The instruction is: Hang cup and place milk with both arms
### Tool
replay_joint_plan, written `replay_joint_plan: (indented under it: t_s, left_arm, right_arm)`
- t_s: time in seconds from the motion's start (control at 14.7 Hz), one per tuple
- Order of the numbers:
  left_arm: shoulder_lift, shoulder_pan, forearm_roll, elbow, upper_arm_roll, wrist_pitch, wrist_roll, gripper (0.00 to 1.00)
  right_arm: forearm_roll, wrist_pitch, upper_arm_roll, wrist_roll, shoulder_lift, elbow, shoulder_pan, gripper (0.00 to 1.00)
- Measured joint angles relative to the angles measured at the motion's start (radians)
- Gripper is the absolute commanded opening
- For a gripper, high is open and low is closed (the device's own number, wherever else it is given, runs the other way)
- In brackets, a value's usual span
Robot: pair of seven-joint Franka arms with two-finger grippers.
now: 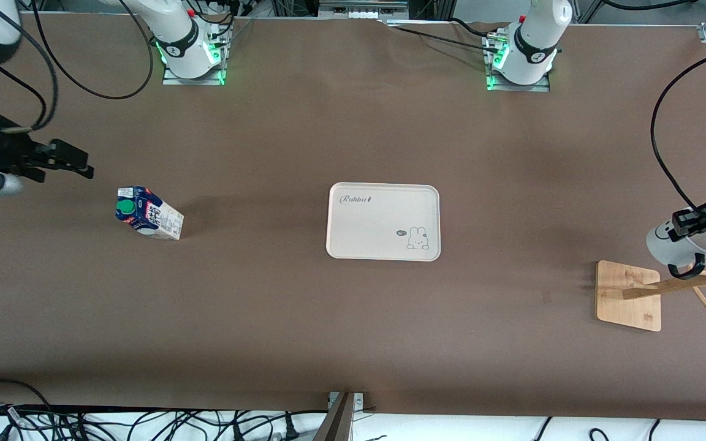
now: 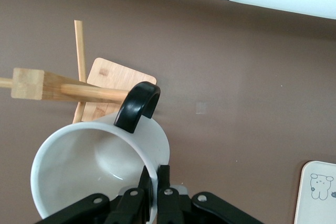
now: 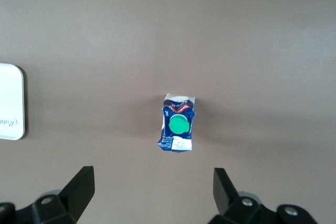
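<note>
Left wrist view shows the left gripper (image 2: 155, 190) clamped on the rim of the cup (image 2: 100, 166), one finger inside the wall and one outside, with the white mug tipped so its open mouth faces the camera. Its black loop handle (image 2: 137, 106) sits right at the tip of a horizontal peg of the wooden rack (image 2: 73, 90), touching it or just over it; whether the peg passes through the loop cannot be told. Seen from the front, that gripper (image 1: 693, 223) holds the cup (image 1: 684, 245) in the air over the rack (image 1: 665, 288), whose flat bamboo base lies at the left arm's end of the table. The right gripper (image 3: 152, 190) hangs with its fingers spread wide and nothing between them, over bare brown table (image 1: 353, 343) near the milk (image 3: 177, 123). From the front, the right gripper (image 1: 74, 164) is at the right arm's end of the table, and the milk (image 1: 148, 213) stands upright on the table, green cap up. A white tray (image 1: 383, 222) with a rabbit drawing lies in the middle of the table, well apart from both the carton and the rack.
</note>
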Motion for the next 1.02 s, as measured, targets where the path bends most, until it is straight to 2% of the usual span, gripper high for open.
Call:
replay_joint_plan:
  t_s: [0.2,0.48,0.68,0.75,0.88,1.02]
  left_arm:
    - [0.024,0.0,0.0,0.026,0.0,0.0,0.0,0.0]
    - [0.041,0.012,0.0,0.038,0.001,0.001,0.0,0.0]
    - [0.042,0.026,0.0,0.044,0.002,0.001,0.002,0.0]
    - [0.043,0.03,0.0,0.044,0.002,0.001,0.009,0.0]
    - [0.048,0.035,0.0,0.044,0.002,0.001,0.042,0.01]
    - [0.055,0.037,0.0,0.044,0.002,0.001,0.085,0.03]
  right_arm:
    - [-0.062,-0.016,0.0,-0.001,0.001,0.069,0.002,1.0]
    - [-0.276,-0.031,0.029,-0.003,0.035,0.082,0.063,1.0]
    - [-0.304,-0.062,0.079,0.017,0.056,0.097,0.047,1.0]
    - [-0.273,-0.06,0.118,0.018,0.052,0.102,-0.008,1.0]
    - [-0.198,-0.063,0.255,0.013,0.037,0.108,-0.187,1.0]
    - [-0.183,-0.098,0.365,0.01,0.024,0.108,-0.32,1.0]
